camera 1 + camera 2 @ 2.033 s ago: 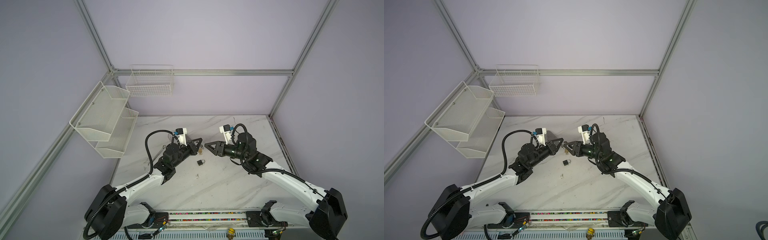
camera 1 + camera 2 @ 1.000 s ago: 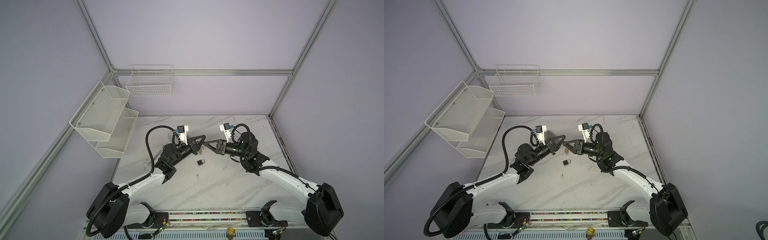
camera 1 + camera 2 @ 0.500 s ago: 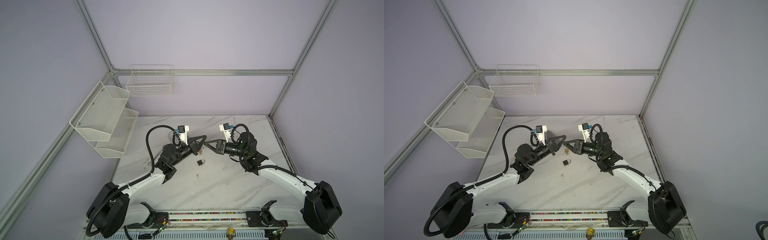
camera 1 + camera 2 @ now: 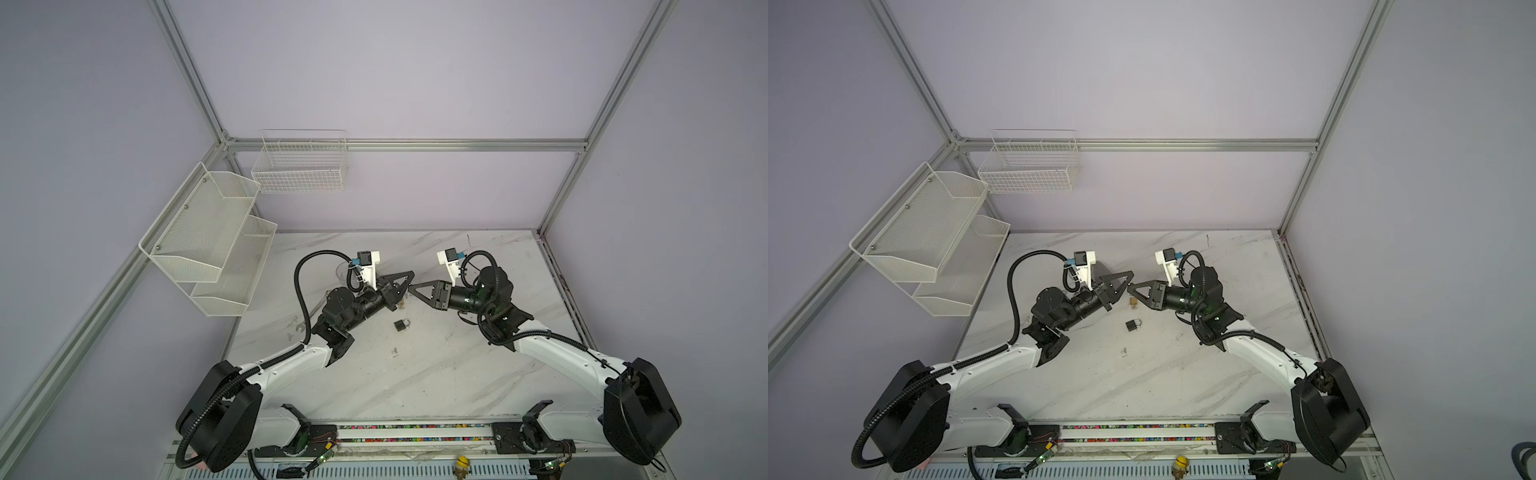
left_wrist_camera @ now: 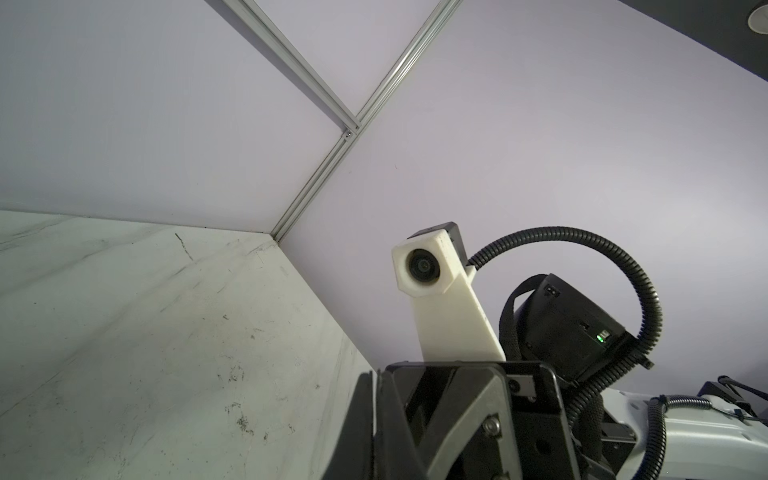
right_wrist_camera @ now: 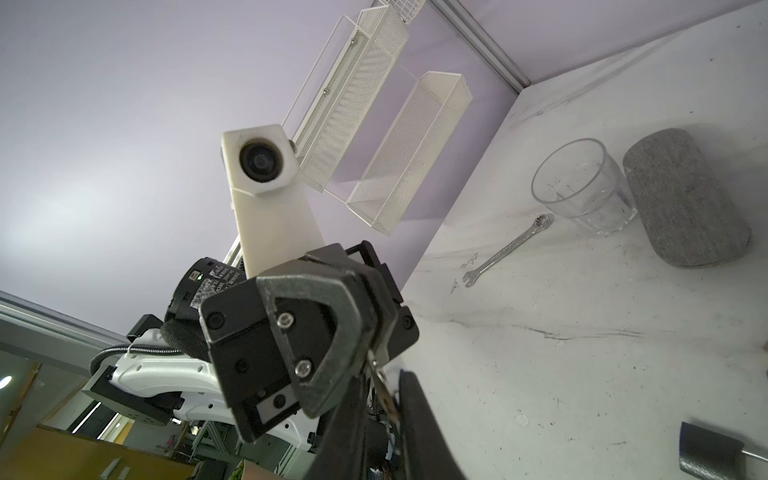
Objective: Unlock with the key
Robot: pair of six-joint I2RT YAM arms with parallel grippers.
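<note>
I see soft, even light from above — faint shadows on the table (image 4: 415,374); wrist views bow at edges, close fingers (image 6: 419,436) blurred.

Both top views: high at the front, tilted down, far off, sharing almost all the table (image 4: 415,374). Wrist cams close, face to face: left shows right wrist cam (image 5: 424,268), right shows left wrist cam (image 6: 259,160); overlap prob. slight.
</note>
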